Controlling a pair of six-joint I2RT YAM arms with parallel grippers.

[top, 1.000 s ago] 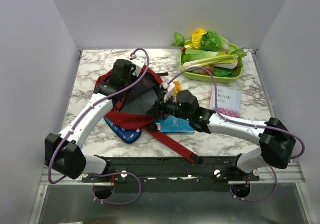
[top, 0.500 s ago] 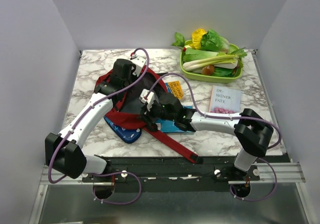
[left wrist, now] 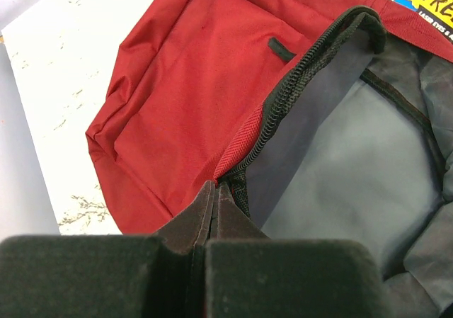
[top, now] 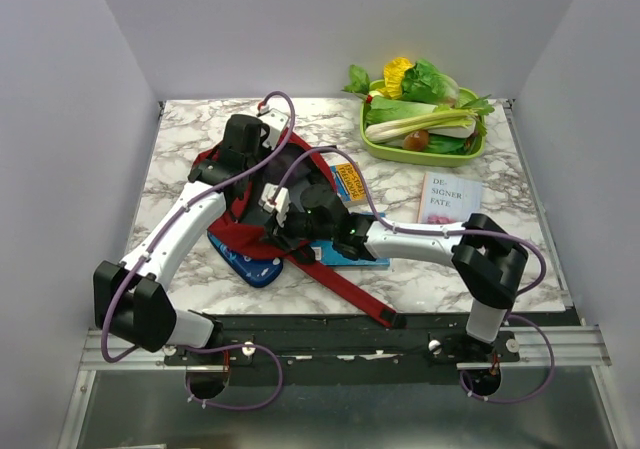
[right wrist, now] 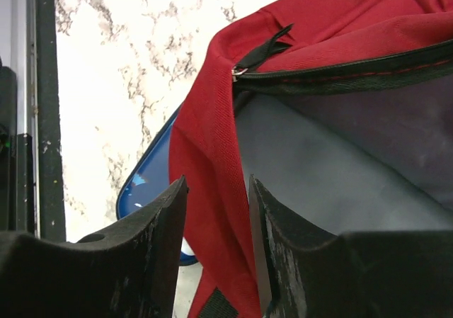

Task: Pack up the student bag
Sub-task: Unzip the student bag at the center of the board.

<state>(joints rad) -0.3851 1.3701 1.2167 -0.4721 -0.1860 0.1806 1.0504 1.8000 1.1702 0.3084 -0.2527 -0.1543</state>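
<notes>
The dark red student bag (top: 312, 159) lies open at mid-table and shows its grey lining. My left gripper (top: 244, 172) is at its far left rim, shut on the zipper edge (left wrist: 244, 159); the jaws (left wrist: 214, 189) meet on the fabric. My right gripper (top: 272, 227) reaches across to the bag's near rim. In the right wrist view it (right wrist: 216, 194) is open, and the red rim fabric (right wrist: 212, 141) runs between the two fingers. The zip pull (right wrist: 265, 49) lies beyond them.
A blue pencil case (top: 243, 265) lies partly under the bag's near edge. A blue book (top: 358, 255) lies under my right arm, an orange-yellow book (top: 350, 179) beside the bag, and a white book (top: 450, 200) to the right. A green tray (top: 470, 151) of vegetables stands back right. A red strap (top: 352, 295) trails toward the front edge.
My right gripper has moved left, from beside the blue book to the bag's near rim, and now straddles it. My left gripper keeps its hold.
</notes>
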